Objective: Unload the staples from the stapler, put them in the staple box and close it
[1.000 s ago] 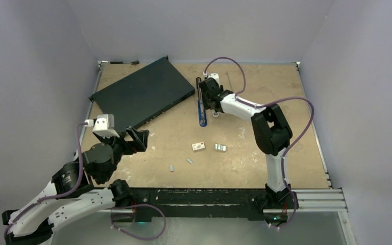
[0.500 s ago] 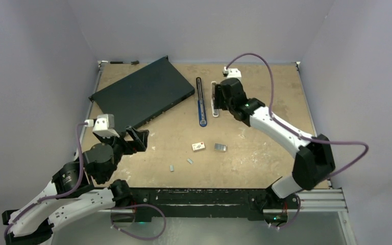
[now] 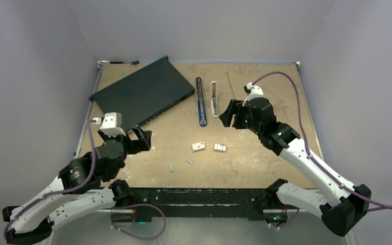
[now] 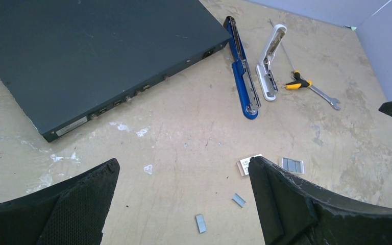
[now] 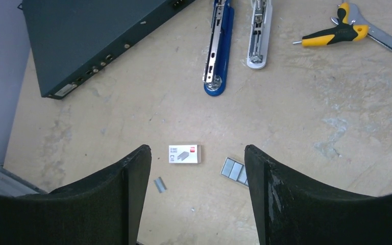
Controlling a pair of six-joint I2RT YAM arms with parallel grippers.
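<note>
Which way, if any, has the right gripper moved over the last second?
Yes: the right gripper moved rightward and nearer, away from the fixed dark box.

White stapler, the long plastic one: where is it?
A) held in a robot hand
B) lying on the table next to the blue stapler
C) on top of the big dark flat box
B: the long white plastic stapler lies on the tan table right beside the long blue stapler, with a small gap between them.
</note>
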